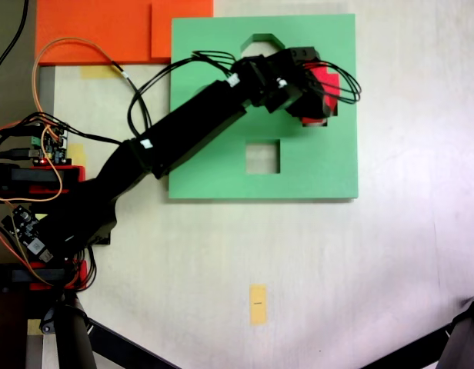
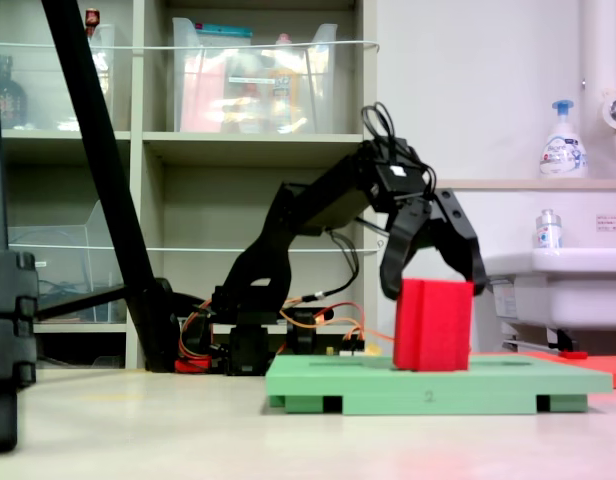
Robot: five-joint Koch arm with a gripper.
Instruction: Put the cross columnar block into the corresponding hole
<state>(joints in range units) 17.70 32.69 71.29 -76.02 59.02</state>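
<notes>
The red cross columnar block [image 2: 433, 325] stands upright on the green foam board [image 2: 328, 380], right of the board's middle in the second exterior view. From above, the block [image 1: 325, 83] is partly covered by the arm's head. The corresponding hole is hidden under the block and gripper; whether the block's foot sits in it cannot be told. My gripper [image 2: 434, 290] hangs over the block's top, open, with one fingertip [image 2: 390, 290] at each upper side edge, the left one a little apart from the block. In the first exterior view the gripper [image 1: 318, 96] is over the board's upper right.
The board shows an octagonal cutout [image 1: 260, 40] and a square cutout [image 1: 262, 156]. An orange foam sheet [image 1: 106, 31] lies at the first exterior view's upper left. The arm base and wiring [image 1: 37, 192] sit at that left edge. Yellow tape [image 1: 258, 304] marks the table. Shelves [image 2: 188, 140] stand behind.
</notes>
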